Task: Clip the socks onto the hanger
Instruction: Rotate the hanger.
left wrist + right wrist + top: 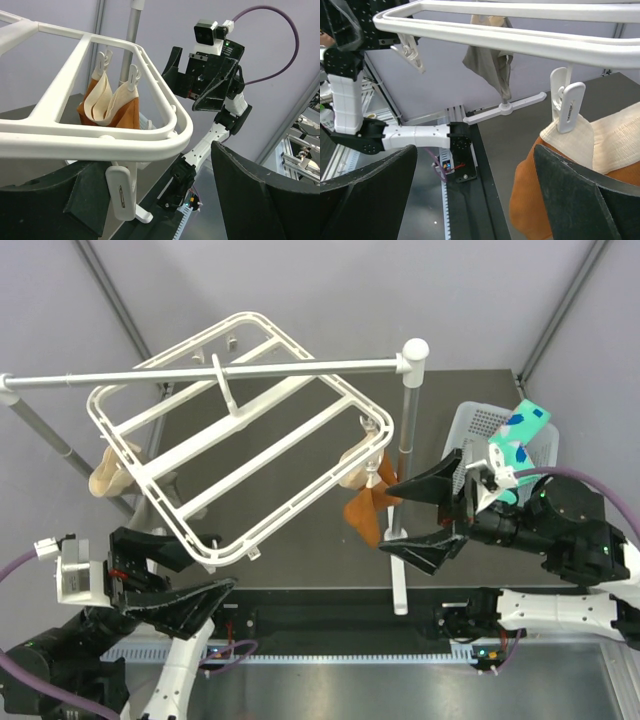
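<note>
The white hanger hangs tilted from its hook on the grey rail. A teal-green sock with dark blue and white patches sticks up out of the white basket, behind my right wrist. My left gripper is open and empty at the hanger's near corner. In the left wrist view, its frame and a dangling clip sit above and between my open jaws. My right gripper is open and empty, right beside the clipped orange sock. In the right wrist view nothing lies between the jaws.
The orange sock hangs from clips at the hanger's right corner. A beige sock hangs at its left corner. The grey rail rests on a post. The white perforated basket stands at the right.
</note>
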